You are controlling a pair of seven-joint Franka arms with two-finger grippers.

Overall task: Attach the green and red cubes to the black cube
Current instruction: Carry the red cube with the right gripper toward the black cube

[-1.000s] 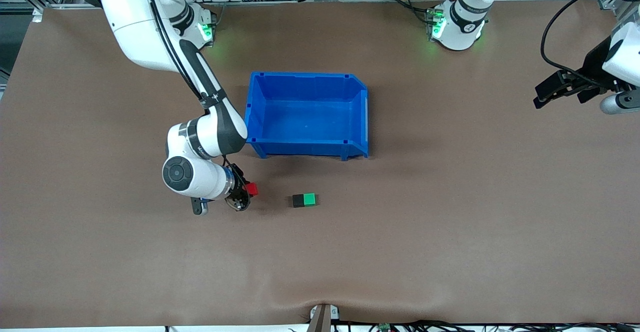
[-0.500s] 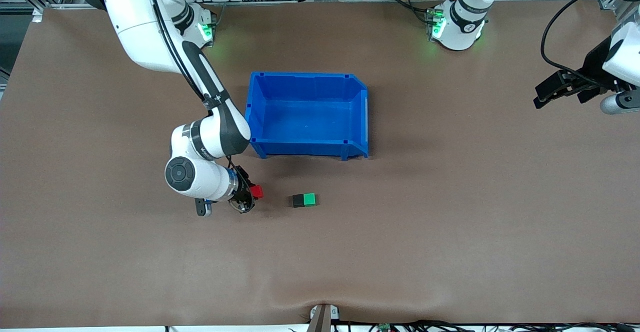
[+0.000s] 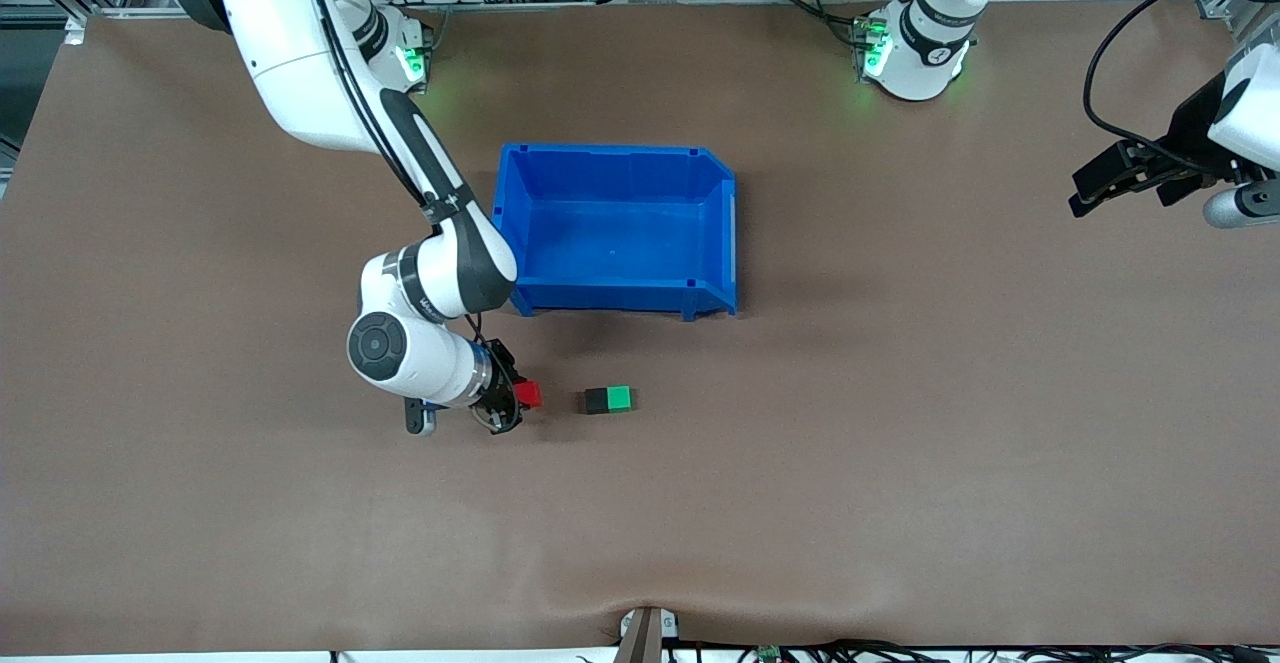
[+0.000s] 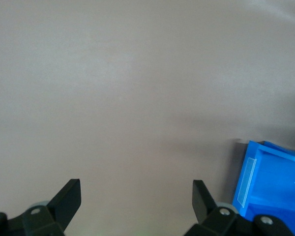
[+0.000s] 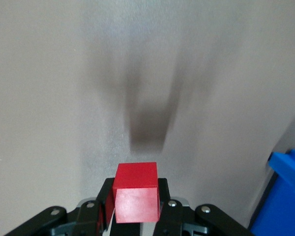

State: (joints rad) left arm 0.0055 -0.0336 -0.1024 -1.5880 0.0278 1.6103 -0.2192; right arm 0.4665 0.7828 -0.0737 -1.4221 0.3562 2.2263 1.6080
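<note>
While I carry the red cube (image 3: 529, 395) pinched tight in my right gripper (image 3: 512, 401), the front view shows what matters for the coming move: the black cube (image 3: 596, 401) sits just off my fingertips toward the left arm's end of the table, level with my load, with a short strip of bare table (image 3: 300, 543) between us. The green cube (image 3: 620, 400) is already touching the black one on the face turned away from me, so the pair's long axis runs straight along my line of approach and the free black face looks at me; my judgement is that I only need to slide the red cube along that line to meet it. My right arm is by far the closer one. My left gripper (image 3: 1120, 178) waits over the table's end by the left arm, well apart, with its jaws spread wide. The blue bin (image 3: 720, 243) stands beside my forearm and holds nothing. From the left wrist, I see my left gripper's (image 4: 136, 196) black fingers parted over bare table, with a corner of the blue bin (image 4: 270, 182) off to one side. From the right wrist, the red cube (image 5: 136, 196) sits squarely between my right gripper's (image 5: 136, 209) fingers, its shadow on the table ahead; part of the black cube shows just below the red one, but the green cube does not show here.
</note>
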